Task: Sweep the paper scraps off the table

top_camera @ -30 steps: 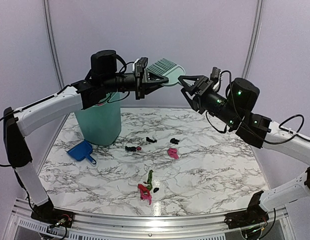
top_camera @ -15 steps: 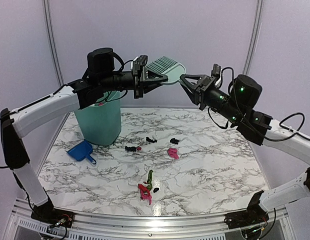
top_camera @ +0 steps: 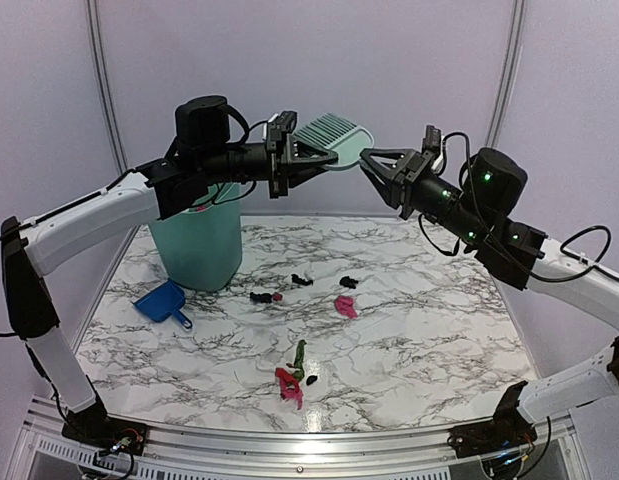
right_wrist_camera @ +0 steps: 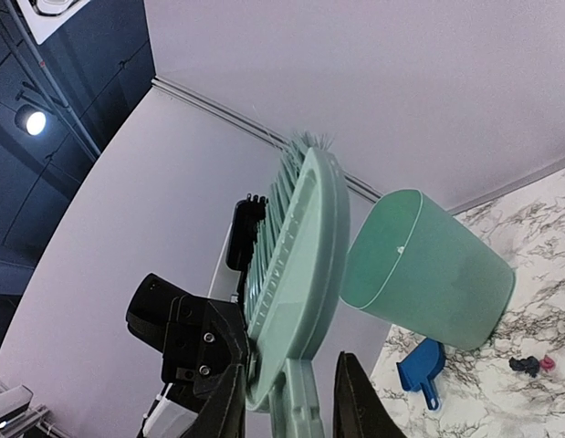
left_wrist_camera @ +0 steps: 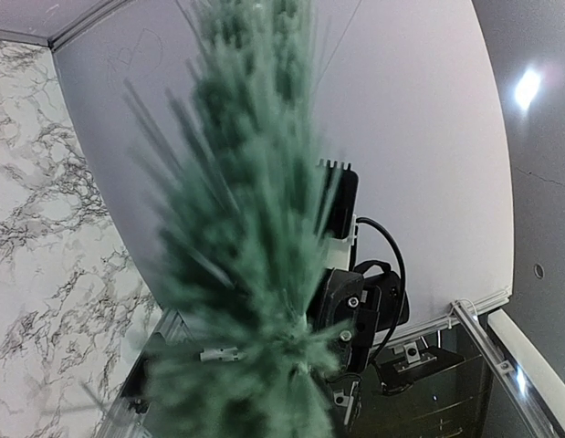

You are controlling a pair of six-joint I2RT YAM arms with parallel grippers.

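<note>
Grips a mint-green plastic hand brush (top_camera: 334, 133) by its head end with the black left gripper (top_camera: 317, 158), jaws closed, high in the upper centre of the overhead view. Brackets the brush's handle (right_wrist_camera: 296, 401) with the black right gripper (top_camera: 367, 160), fingers (right_wrist_camera: 229, 406) close on either side; cannot tell whether pressing. Shows tiny crumpled paper scraps (top_camera: 345, 306), black, pink, green and red, scattered at centre and lower centre of the glossy white marble-pattern table (top_camera: 439, 330). Shows a blue plastic dustpan (top_camera: 159, 300) at left, just beside a tall mint-green bin (top_camera: 199, 250).
</note>
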